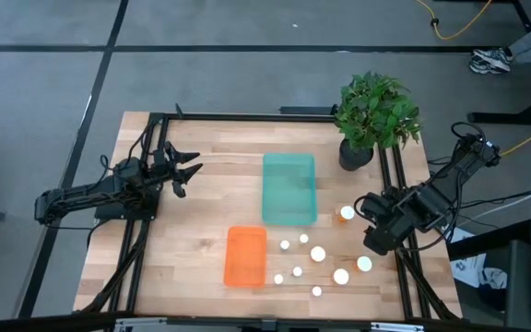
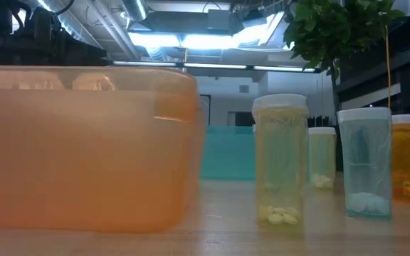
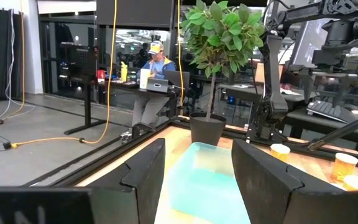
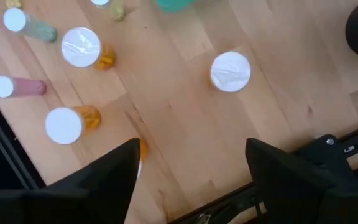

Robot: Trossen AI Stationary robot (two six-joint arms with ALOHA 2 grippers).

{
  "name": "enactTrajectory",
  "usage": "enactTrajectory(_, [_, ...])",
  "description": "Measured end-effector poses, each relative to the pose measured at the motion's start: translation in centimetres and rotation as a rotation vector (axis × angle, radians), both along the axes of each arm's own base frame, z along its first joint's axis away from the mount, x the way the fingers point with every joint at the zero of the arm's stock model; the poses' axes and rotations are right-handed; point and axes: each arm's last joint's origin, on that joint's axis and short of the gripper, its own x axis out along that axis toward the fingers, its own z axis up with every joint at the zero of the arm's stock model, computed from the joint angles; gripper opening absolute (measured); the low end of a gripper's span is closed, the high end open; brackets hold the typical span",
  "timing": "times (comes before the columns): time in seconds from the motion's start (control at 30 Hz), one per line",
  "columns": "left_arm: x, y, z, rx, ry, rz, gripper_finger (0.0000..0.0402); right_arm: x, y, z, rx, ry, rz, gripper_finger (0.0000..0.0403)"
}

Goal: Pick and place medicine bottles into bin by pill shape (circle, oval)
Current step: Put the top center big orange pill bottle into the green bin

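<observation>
Nine small white-capped bottles stand upright on their bases on the wooden table. Eight cluster near the front right (image 1: 318,253); one orange bottle (image 1: 346,213) stands beside the teal tray (image 1: 289,189). The low view shows several of them close up (image 2: 281,160). My right gripper (image 1: 374,242) is open and empty above the table, right of the cluster. In the right wrist view (image 4: 194,180) one orange bottle (image 4: 142,149) is partly hidden behind one of its fingers. A wide-capped bottle (image 4: 230,70) stands ahead of it. My left gripper (image 1: 187,171) waits open at the left, pointing at the teal tray (image 3: 204,180).
An orange tray (image 1: 245,255) sits near the front, left of the bottles, and fills the left of the low view (image 2: 84,149). A potted plant (image 1: 371,120) stands at the far right corner. Black frame rails (image 1: 399,267) run along the table's sides. A person sits in the room beyond (image 3: 154,62).
</observation>
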Motion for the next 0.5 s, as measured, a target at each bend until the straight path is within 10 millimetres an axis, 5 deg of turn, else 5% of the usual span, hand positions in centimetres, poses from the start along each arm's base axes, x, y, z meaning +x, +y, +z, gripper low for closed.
enactTrajectory(0.5, [0.0, 0.0, 0.0, 0.000, 0.000, 0.000, 0.0177, -1.8, -1.5, -0.9, -0.057, 0.069, -0.079, 0.0277])
